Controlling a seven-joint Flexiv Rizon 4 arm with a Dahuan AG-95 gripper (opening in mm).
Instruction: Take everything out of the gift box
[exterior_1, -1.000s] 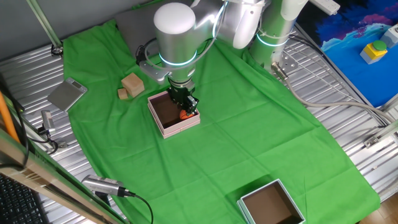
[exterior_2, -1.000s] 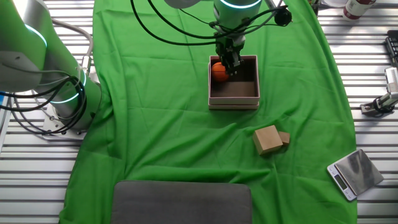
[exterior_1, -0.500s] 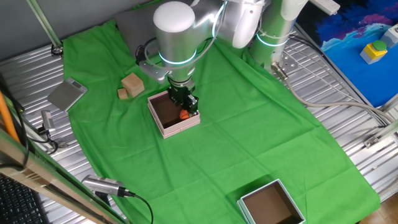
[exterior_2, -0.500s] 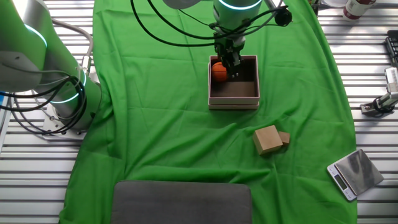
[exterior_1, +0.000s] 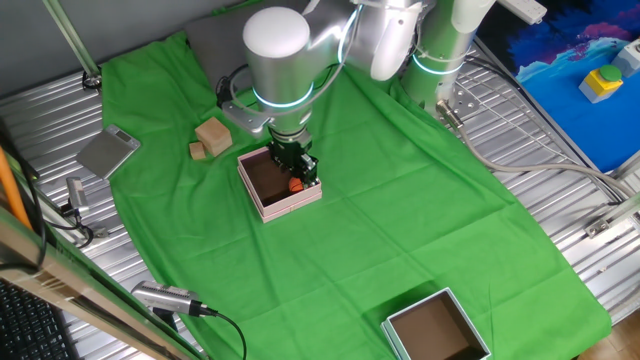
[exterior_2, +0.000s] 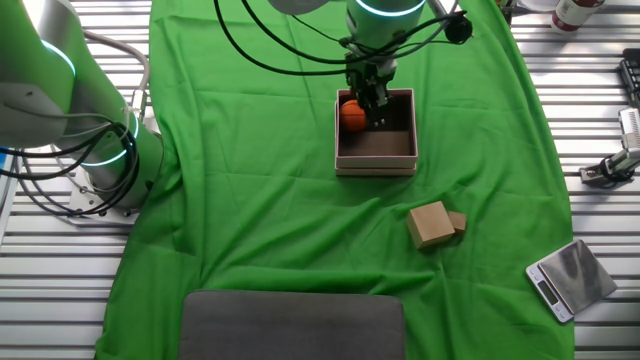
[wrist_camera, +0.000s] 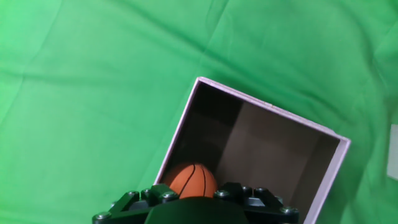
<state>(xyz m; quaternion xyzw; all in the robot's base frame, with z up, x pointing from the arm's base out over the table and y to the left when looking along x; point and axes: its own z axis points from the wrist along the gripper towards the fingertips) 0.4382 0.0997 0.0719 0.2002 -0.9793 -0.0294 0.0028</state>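
Orange against the dark brown floor, the ball (wrist_camera: 191, 180) sits in one corner of the gift box (exterior_2: 376, 160), pressed close to the pale pink walls, which explains why the arm has to reach in from straight above rather than from the side. The gripper (exterior_2: 371, 106) hangs inside the box mouth just beside the ball; in the hand view the ball shows right at the edge of the black finger housing, so the fingers seem lined up to straddle it. Whether they have clenched on it cannot be told, since the fingertips cannot be made out clearly against the ball in either fixed view and are cut off in the hand view.

Outside the box, the tan wooden cube (exterior_2: 430, 223) rests on the green cloth (exterior_2: 260, 200) with a smaller brown block (exterior_2: 457, 221) touching it, so the cube's part of the job looks done and the ball is likely the last item left. Its roundness and the tight corner make a slip or a nudge against the wall the main risk.
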